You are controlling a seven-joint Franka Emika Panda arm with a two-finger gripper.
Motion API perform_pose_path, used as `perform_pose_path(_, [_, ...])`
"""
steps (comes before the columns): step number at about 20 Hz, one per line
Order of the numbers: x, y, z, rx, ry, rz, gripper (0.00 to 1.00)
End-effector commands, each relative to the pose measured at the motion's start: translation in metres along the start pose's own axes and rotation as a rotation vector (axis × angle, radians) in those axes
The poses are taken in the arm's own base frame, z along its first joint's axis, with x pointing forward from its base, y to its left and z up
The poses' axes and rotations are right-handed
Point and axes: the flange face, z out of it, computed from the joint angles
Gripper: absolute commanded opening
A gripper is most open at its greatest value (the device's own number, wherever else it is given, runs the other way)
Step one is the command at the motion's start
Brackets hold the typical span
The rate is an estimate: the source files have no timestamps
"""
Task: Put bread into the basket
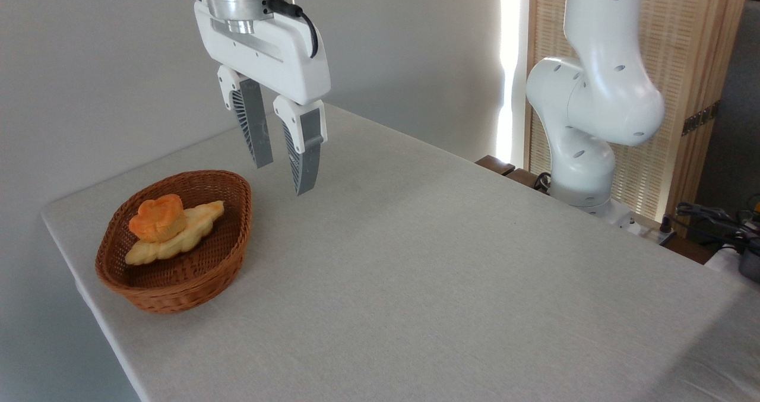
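The bread [158, 217] lies inside the basket [196, 283], resting on top of a pale-yellow braided loaf [193, 231] in the basket's far-left half. The task appears complete.

The pincer [284, 164] hangs above the table [445, 283], up and to the right of the basket rim. Its fingers stand fully apart and hold nothing.

Risk from this state:
- The bread sits on the loaf, not on the basket floor. A knock to the basket could roll it toward the near wall; the shallow flared sides give limited retention.
- A low sweep of the pincer leftward could catch the basket rim and shift the basket toward the table's left edge, which lies close by.

Orientation: the bread is round, with no marked long axis; its knotted top faces upward. The loaf's long axis runs from the basket's near-left to its far-right.
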Motion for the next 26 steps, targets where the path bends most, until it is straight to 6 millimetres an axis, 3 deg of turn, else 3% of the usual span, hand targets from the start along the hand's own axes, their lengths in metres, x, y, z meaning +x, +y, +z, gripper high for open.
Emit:
perform_pose_path(1, [0.004, -0.007, -0.005, -0.01, -0.037, 0.014, 1.0])
perform_pose_path(26, [0.0, -0.018, -0.002, 0.048, -0.089, 0.018, 1.0])
